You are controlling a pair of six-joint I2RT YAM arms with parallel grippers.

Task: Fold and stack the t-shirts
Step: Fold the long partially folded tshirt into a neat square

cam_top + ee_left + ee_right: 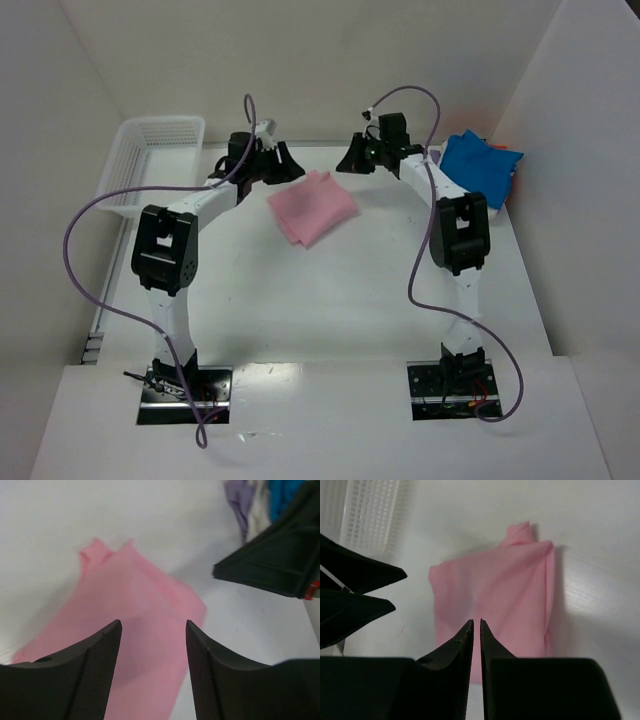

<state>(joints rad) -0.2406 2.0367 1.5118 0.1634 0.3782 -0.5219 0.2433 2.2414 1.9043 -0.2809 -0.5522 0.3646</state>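
Across the top view, the white table (330, 300) fills the walled bay, with the two arm bases at 6 o'clock. The left arm (165, 250) rises at 8 o'clock and the right arm (458, 235) at 4 o'clock, both reaching toward 12.

The mesh basket (150, 150) stands at 10 o'clock by the left wall. The blue shirt (483, 165) lies at 2 o'clock by the right wall, crumpled. In the left wrist view a lavender shirt (239, 497) and a white shirt (257, 505) bunch up beside it.

The pink shirt (312, 207) lies flat on the table just toward 12 of centre, folded into a rough square turned cornerwise, apart from the other shirts.

The left gripper (288, 165) hovers at the pink shirt's 10 o'clock, its fingers (100, 670) spread wide with nothing between them. The right gripper (352, 158) hovers at the shirt's 1 o'clock, its fingers (457, 650) drawn to a thin slit, gripping nothing.
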